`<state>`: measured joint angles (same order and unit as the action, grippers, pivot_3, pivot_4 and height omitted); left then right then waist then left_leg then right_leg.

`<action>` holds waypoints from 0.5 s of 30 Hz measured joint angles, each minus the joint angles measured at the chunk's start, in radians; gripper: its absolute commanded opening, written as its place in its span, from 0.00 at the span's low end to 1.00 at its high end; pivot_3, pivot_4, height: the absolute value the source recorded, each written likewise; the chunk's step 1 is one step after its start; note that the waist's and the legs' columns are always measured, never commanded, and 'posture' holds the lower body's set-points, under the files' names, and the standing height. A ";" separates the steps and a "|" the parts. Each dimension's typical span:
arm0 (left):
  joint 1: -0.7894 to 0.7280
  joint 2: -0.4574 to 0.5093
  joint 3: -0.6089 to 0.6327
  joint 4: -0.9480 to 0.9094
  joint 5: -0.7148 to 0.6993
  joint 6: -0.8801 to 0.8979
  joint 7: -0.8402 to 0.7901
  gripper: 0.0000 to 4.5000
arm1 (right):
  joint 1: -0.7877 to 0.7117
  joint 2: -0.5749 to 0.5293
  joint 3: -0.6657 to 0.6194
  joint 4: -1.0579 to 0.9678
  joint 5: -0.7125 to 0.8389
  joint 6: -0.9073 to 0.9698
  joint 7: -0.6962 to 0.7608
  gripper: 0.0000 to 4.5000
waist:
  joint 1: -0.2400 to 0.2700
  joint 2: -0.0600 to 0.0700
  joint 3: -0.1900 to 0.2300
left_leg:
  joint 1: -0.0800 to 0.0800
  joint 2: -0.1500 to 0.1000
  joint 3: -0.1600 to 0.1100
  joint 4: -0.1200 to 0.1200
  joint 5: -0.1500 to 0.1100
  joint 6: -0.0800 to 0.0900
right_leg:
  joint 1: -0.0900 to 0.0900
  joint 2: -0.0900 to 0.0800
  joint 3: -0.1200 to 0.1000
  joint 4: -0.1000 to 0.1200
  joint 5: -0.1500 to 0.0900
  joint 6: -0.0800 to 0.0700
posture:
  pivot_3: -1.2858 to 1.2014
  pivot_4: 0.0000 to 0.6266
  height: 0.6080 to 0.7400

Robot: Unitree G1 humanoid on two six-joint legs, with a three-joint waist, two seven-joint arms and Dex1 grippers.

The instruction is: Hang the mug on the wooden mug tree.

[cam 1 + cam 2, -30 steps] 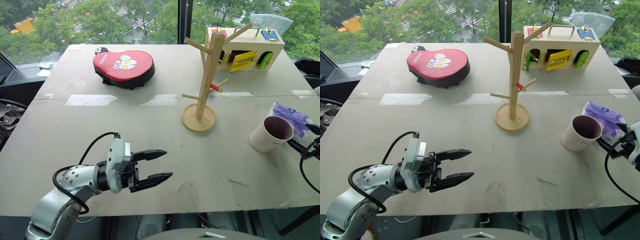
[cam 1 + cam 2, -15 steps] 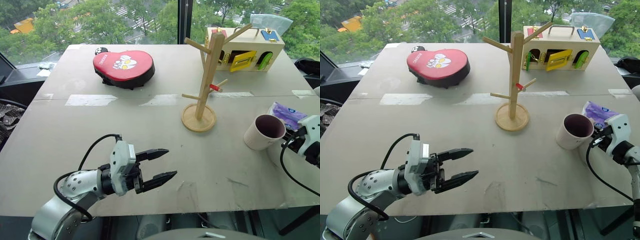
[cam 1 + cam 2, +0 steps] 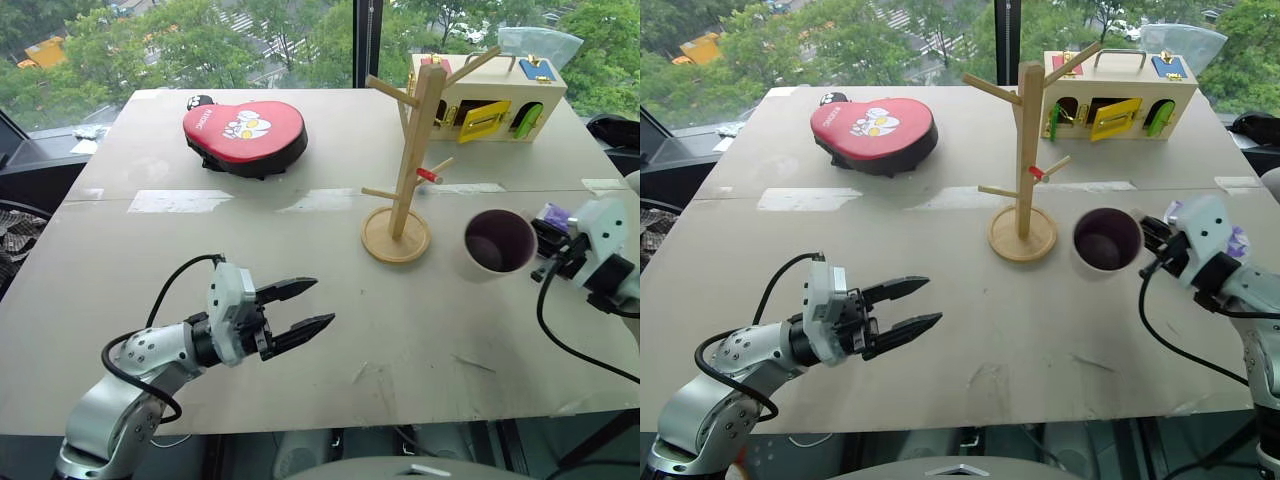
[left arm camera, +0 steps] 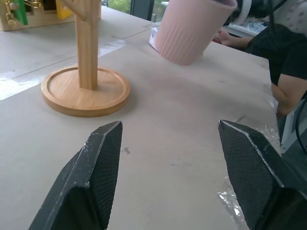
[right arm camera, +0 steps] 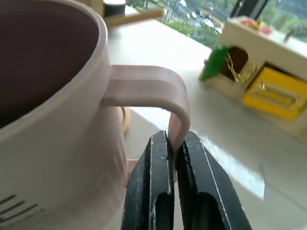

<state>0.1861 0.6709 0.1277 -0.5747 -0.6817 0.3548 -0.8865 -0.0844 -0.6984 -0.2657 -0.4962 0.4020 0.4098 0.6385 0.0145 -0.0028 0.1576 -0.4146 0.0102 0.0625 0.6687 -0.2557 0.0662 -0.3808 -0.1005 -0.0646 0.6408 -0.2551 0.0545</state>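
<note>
— Progress so far: the mug [image 3: 497, 243] is picked up but not hung. The right gripper [image 5: 171, 165] has its fingers pressed together on the lower part of the handle [image 5: 158, 91], and the mug sits right of centre in the head views, just beside the tree's base [image 3: 396, 236], its maroon mouth tipped toward the camera. The left wrist view shows it tilted and off the table [image 3: 300, 280].

— So what's left?

— The whole hanging, I'd say. The handle loop has to be brought over a peg of the tree [image 3: 418, 140] and let down onto it, then the fingers must let go. No peg carries anything yet.

— Which peg looks easiest?

— The short red-marked peg [image 3: 433, 173] points toward the mug's side and is nearest; the high ones at the top of the frame would need a bigger lift. My guess only.

— And the other arm?

— The left gripper [image 3: 296, 320] hangs at lower left, fingers spread, holding nothing — well apart from the tree.

— Anything in the way?

— Not much. A red pad [image 3: 245, 132] lies upper left, well apart. A wooden box [image 3: 490, 95] with coloured latches stands behind the tree at upper right, and a purple packet [image 3: 556, 214] lies just by the right gripper. The pinch on the handle takes up part of the loop — that may crowd the peg.
</note>
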 measured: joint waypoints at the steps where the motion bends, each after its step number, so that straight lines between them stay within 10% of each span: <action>1: 0.003 -0.003 0.000 0.007 0.016 -0.016 -0.005 0.72 | -0.021 0.000 0.019 -0.068 -0.001 0.040 -0.037 0.02 | 0.000 0.000 0.000 | 0.000 0.000 0.000 0.000 0.000 0.000 | 0.000 -0.001 0.000 0.000 0.000 0.000 | 0.52 0.24 0.95; 15: 0.034 -0.039 0.020 0.050 0.034 -0.117 -0.064 0.72 | -0.317 -0.156 0.245 -0.313 -0.093 0.421 -0.156 0.02 | -0.001 -0.001 0.001 | -0.001 0.000 -0.001 0.000 0.000 0.000 | -0.001 -0.004 -0.001 -0.001 -0.002 -0.004 | 0.52 0.24 0.95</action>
<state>0.2196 0.6319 0.1478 -0.5246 -0.6477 0.2376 -0.9507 -0.4015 -0.8545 -0.0210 -0.8093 0.3095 0.8309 0.4829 0.0132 -0.0038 0.1583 -0.4159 0.0099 0.0617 0.6687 -0.2557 0.0661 -0.3814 -0.1042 -0.0658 0.6397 -0.2570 0.0510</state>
